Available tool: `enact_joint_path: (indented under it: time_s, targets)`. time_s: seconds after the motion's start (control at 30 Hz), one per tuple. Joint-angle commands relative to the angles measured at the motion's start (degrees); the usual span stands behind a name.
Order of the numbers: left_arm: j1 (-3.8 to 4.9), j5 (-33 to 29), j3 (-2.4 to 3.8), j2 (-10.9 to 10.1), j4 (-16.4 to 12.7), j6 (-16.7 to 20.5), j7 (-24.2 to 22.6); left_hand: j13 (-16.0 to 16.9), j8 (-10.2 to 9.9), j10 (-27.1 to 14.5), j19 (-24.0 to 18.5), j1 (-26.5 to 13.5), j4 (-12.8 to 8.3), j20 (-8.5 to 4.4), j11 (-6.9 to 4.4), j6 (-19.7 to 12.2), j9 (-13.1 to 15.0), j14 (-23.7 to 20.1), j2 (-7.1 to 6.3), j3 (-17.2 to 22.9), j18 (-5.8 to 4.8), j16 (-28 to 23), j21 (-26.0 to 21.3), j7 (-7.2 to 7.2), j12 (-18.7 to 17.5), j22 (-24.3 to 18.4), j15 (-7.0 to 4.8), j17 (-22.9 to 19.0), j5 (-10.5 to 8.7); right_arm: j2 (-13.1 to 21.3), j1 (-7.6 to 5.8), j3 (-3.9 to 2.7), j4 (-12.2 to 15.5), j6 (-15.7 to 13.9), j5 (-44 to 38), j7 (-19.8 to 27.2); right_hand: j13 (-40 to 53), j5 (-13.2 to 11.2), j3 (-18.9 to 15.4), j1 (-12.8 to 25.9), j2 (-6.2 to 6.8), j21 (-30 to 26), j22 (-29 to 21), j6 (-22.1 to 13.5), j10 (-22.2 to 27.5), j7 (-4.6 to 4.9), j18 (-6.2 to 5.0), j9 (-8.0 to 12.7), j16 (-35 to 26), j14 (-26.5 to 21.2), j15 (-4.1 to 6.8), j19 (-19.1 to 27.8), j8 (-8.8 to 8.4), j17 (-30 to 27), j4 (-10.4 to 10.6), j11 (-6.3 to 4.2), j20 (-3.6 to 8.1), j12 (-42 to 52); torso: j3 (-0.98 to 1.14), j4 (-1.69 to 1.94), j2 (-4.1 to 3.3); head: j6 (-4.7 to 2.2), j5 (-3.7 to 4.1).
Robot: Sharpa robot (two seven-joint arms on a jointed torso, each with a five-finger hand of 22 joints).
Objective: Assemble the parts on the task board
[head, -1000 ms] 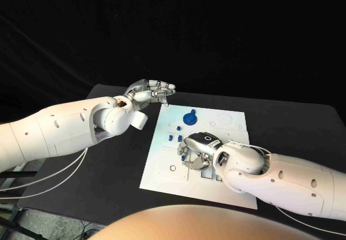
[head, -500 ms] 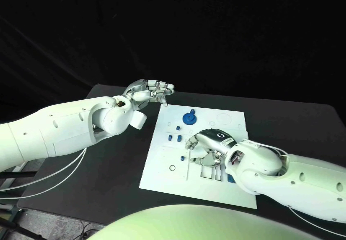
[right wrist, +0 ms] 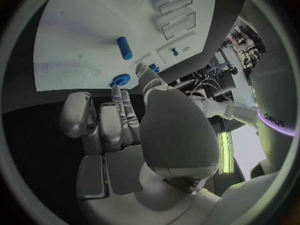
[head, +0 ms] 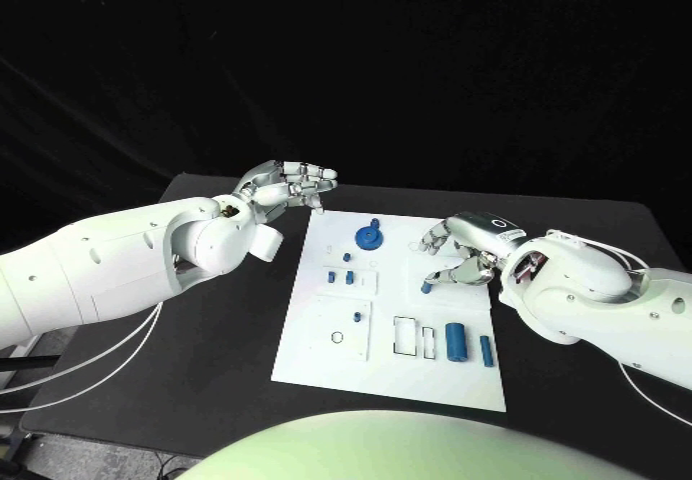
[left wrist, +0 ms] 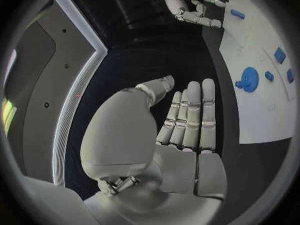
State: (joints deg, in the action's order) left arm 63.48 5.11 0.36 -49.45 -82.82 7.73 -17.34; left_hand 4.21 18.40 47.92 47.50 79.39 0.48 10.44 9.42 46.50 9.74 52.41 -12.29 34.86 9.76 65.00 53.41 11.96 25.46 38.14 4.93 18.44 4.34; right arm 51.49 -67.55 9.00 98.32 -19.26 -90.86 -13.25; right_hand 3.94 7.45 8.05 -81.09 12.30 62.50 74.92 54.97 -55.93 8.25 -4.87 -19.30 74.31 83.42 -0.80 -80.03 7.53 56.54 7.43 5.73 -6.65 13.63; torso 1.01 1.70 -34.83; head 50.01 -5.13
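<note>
The white task board [head: 325,355] lies in the middle of the black table. On it are a blue gear [head: 371,237], several small blue pieces [head: 351,274], two blue cylinders [head: 457,341] near the right edge, and a short blue peg [head: 427,288]. My right hand [head: 464,252] hovers over the board's far right part, just beyond the peg, fingers bent and holding nothing. My left hand [head: 289,183] floats off the board's far left corner, fingers straight and together, empty [left wrist: 190,120]. The right wrist view shows a blue cylinder [right wrist: 125,48] and the gear [right wrist: 120,79] past my fingers [right wrist: 125,115].
Two outlined rectangular slots [head: 415,337] sit left of the cylinders. Black table [head: 216,330] surrounds the board on every side. The left wrist view shows the gear [left wrist: 249,79] on the board [left wrist: 262,105] and my right hand [left wrist: 187,7] far off.
My right hand has moved from the board's middle to its far right part, uncovering the slots and blue cylinders. The left hand has barely moved.
</note>
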Motion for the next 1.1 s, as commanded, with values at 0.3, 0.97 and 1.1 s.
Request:
enact_joint_path:
  time_s: [0.3,0.97,1.1]
  targets:
    - [0.02,0.1,0.04,0.0,0.0,-1.0,-0.3,-0.1,-0.3,-0.5,0.4,0.5,0.0,-0.11,0.04,-0.5,-0.1,-0.1,0.19,-0.5,0.81,-0.2,-0.4,0.95,0.2,-0.1,0.15,-0.1,0.25,-0.8,1.26,0.14,-1.6,6.2,-0.6,-0.9,-0.1,0.4,-5.8,-5.3,0.53,-0.9,7.0,-2.1,1.5,0.54,-0.34,0.3,0.3,-0.2,-0.35,0.1,-0.99,-0.7,7.8,0.23,-0.31,1.5,-0.03,0.17,-0.09,-0.01,0.18]
    - [0.02,0.1,0.04,-0.2,0.0,-1.0,-0.2,0.0,-0.2,-0.6,0.5,0.5,0.0,-0.10,0.05,-0.5,0.0,-0.1,0.25,-0.6,0.81,-0.2,-0.4,0.94,0.3,-0.2,0.16,-0.2,0.24,-3.0,2.75,0.33,-3.5,7.5,-1.1,-0.9,-0.3,0.4,10.4,-8.0,-2.95,5.0,9.4,5.6,-11.5,-0.33,0.72,0.2,2.6,0.7,1.16,-2.4,1.03,2.1,9.0,-1.38,1.02,-3.0,-0.01,0.06,-0.09,-0.01,0.22]
    - [0.02,0.1,0.04,-0.2,0.0,-1.0,-0.2,0.0,-0.2,-0.6,0.5,0.5,0.0,-0.10,0.05,-0.5,0.0,-0.1,0.25,-0.6,0.81,-0.2,-0.4,0.94,0.3,-0.2,0.16,-0.2,0.24,-3.1,2.83,0.34,-3.7,7.6,-1.4,-1.0,-0.2,0.2,17.9,-5.7,-0.19,5.6,9.7,6.7,-14.2,-0.41,0.84,0.0,2.9,0.7,1.25,-2.6,1.05,2.2,8.1,-1.62,1.16,-6.3,-0.02,0.02,-0.09,-0.01,0.25]
